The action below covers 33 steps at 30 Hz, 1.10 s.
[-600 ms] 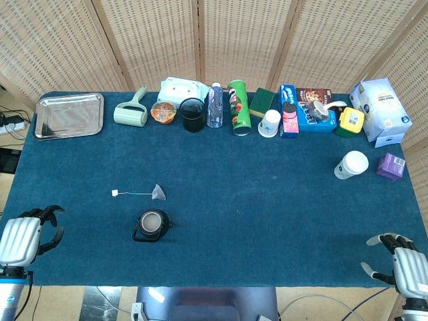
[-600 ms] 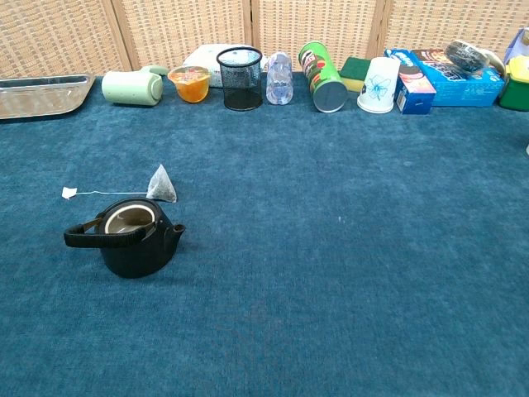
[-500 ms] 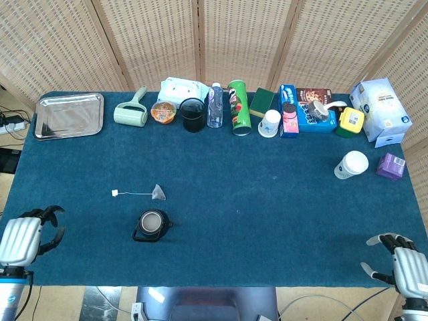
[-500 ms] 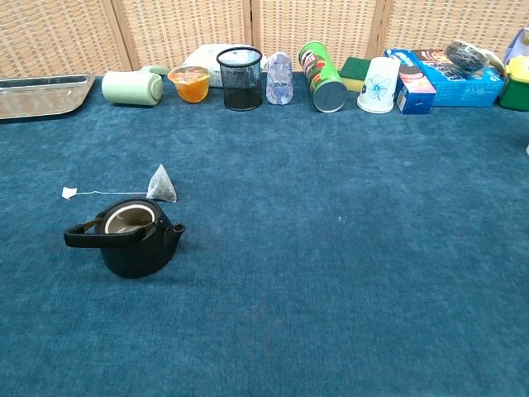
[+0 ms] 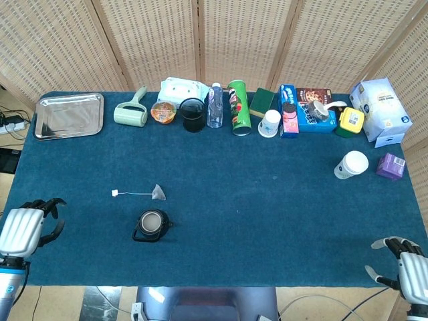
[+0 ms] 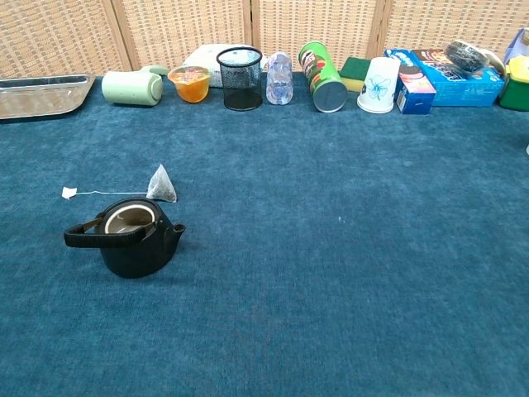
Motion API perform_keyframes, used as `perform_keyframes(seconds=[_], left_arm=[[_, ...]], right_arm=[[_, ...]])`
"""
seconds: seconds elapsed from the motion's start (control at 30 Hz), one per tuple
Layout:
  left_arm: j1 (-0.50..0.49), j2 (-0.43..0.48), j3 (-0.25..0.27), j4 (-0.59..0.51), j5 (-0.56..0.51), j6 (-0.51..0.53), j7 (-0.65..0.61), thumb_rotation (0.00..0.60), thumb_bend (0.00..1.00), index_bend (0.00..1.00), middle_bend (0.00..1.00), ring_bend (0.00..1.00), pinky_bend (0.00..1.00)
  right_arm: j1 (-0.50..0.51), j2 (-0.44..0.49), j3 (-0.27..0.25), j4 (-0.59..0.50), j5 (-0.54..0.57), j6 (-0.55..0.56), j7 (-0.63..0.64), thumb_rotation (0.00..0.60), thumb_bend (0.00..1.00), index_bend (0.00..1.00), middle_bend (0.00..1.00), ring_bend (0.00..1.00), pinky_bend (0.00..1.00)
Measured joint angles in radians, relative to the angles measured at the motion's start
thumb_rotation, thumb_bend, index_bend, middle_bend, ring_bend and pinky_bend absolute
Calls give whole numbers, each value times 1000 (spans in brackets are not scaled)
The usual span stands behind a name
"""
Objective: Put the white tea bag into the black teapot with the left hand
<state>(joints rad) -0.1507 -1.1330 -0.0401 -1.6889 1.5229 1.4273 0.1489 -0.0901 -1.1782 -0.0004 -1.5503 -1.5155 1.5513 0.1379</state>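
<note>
The white tea bag (image 5: 158, 193) (image 6: 162, 184) lies on the blue cloth with its string running left to a small paper tag (image 5: 115, 193) (image 6: 69, 193). Just in front of it stands the black teapot (image 5: 151, 225) (image 6: 132, 236), lid off, handle folded to the left. My left hand (image 5: 25, 227) hovers at the table's front-left edge, well left of the teapot, fingers apart and holding nothing. My right hand (image 5: 409, 267) sits at the front-right corner, open and empty. Neither hand shows in the chest view.
Along the far edge stand a metal tray (image 5: 68, 114), a green roller (image 5: 132, 113), a fruit cup (image 5: 163, 112), a black mesh cup (image 5: 193, 114), a bottle (image 5: 215, 105), a green can (image 5: 239, 107), a paper cup and boxes. A white cup (image 5: 350, 164) and a purple box (image 5: 390, 166) sit right.
My left hand has shifted slightly up and away from the table's front edge. My right hand has barely moved. Tea bag and teapot have not moved.
</note>
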Motion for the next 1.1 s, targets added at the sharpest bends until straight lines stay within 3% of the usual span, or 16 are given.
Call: perform_keyframes(seconds=[0.1, 0.23, 0.6, 0.87, 1.1], left_arm=[[-26, 10, -3, 30, 10, -32, 37, 600, 412, 361, 645, 586, 675], [-70, 18, -3, 79, 22, -98, 93, 600, 413, 362, 701, 637, 736], [-206, -40, -8, 259, 10, -295, 170, 600, 419, 362, 944, 909, 881], [-284, -119, -13, 376, -10, -392, 116, 600, 429, 362, 983, 936, 898], [-329, -199, -18, 469, -25, -427, 74, 600, 361, 407, 999, 953, 908]], right_arm=[[1, -2, -6, -2, -5, -6, -2, 600, 219, 420, 404, 283, 232], [1, -6, -7, -2, -5, -10, -4, 600, 219, 420, 404, 283, 232], [-3, -7, -6, -8, 13, -16, -17, 600, 218, 420, 404, 285, 239], [-6, -8, -2, -17, 29, -21, -32, 600, 221, 421, 404, 285, 242], [-6, -3, 5, -31, 47, -27, -48, 600, 218, 421, 404, 286, 247]])
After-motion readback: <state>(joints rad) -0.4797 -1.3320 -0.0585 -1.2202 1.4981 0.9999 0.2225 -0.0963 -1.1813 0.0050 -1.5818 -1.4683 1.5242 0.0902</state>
